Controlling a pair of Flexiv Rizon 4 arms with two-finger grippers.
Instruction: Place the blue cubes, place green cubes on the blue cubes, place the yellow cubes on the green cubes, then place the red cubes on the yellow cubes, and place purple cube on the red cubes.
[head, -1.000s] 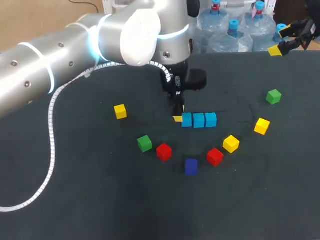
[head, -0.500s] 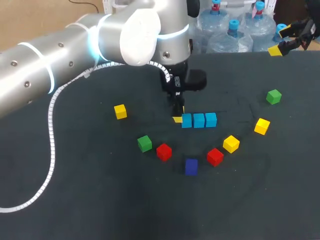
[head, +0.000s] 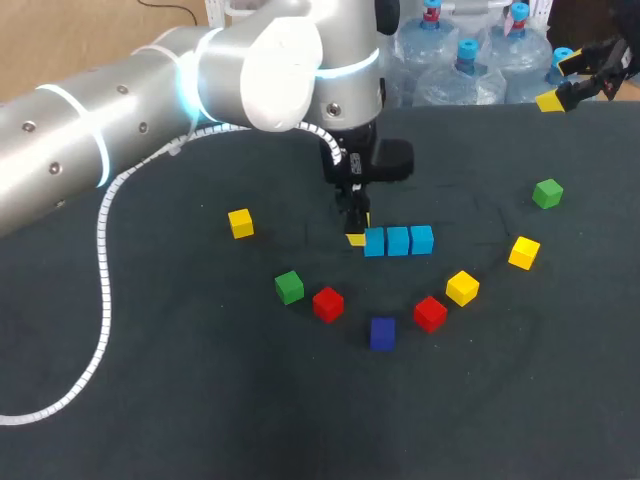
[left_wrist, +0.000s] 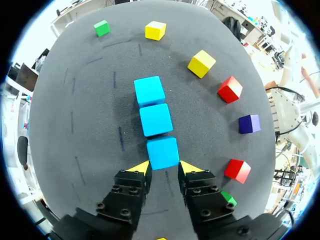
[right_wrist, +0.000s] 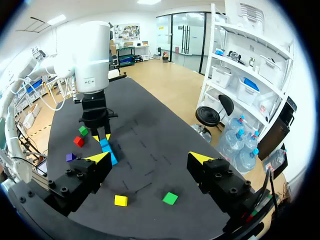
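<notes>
Three light blue cubes (head: 398, 241) lie in a touching row mid-table. My left gripper (head: 355, 237) stands upright at the row's left end. In the left wrist view, my left gripper (left_wrist: 164, 167) has its yellow tips pressed on both sides of the nearest blue cube (left_wrist: 163, 152), at its near edge. Around the row lie two green cubes (head: 289, 287) (head: 547, 193), three yellow cubes (head: 240, 222) (head: 462, 288) (head: 523, 252), two red cubes (head: 328, 303) (head: 430, 313) and a purple cube (head: 382, 333). My right gripper (head: 560, 82) hangs wide open and empty at the table's far right corner.
The left arm's white cable (head: 103, 300) trails across the left side of the table. The right wrist view shows the left arm (right_wrist: 93, 75) over the blue row (right_wrist: 107, 150), with a green cube (right_wrist: 170, 198) and a yellow cube (right_wrist: 120, 200) closer to my right gripper (right_wrist: 149, 158).
</notes>
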